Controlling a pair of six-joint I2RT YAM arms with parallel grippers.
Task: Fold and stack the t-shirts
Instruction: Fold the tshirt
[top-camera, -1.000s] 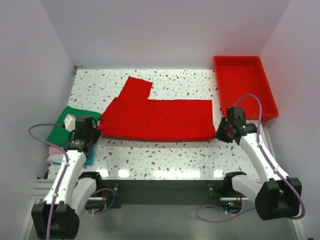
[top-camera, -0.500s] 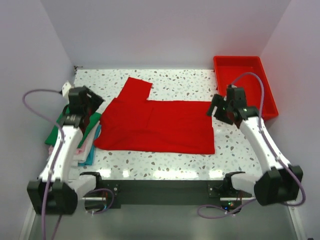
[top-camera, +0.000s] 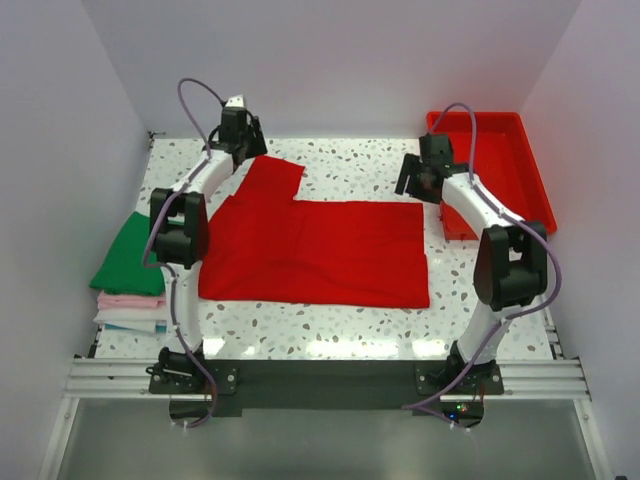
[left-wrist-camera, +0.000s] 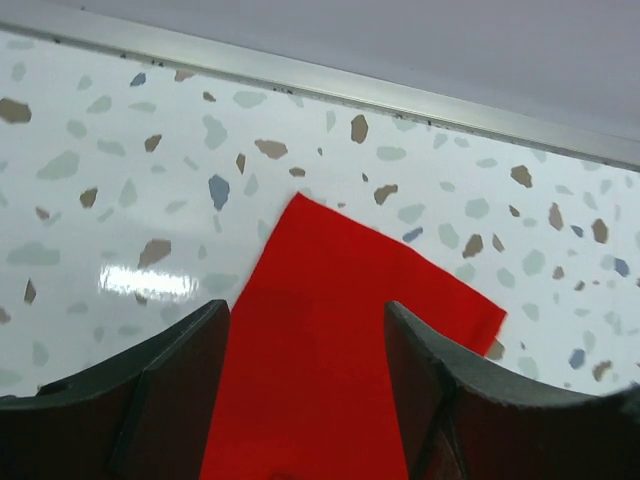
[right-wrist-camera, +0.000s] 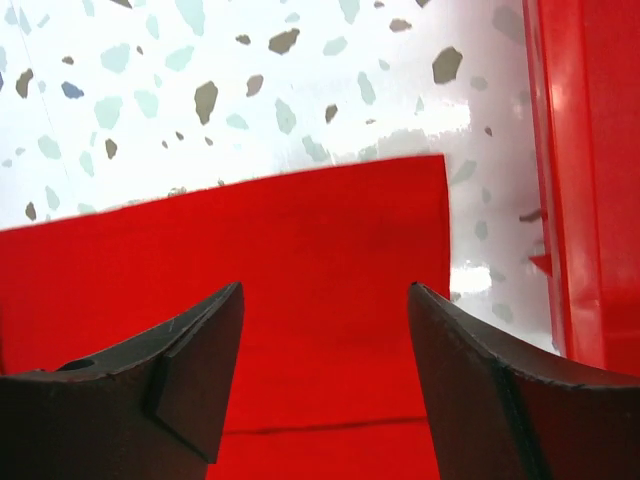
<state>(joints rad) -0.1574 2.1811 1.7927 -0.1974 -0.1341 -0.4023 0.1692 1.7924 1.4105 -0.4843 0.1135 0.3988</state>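
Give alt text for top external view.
A red t-shirt lies spread on the table, the left gripper above its far sleeve and the right gripper above its far right corner. A folded stack topped with a green shirt sits at left; a red tray at far right.

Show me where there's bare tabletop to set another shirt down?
Bare: the far strip beyond the red shirt, left of the red tray; also the near strip before that shirt. Crowded: the left edge, holding the folded stack.
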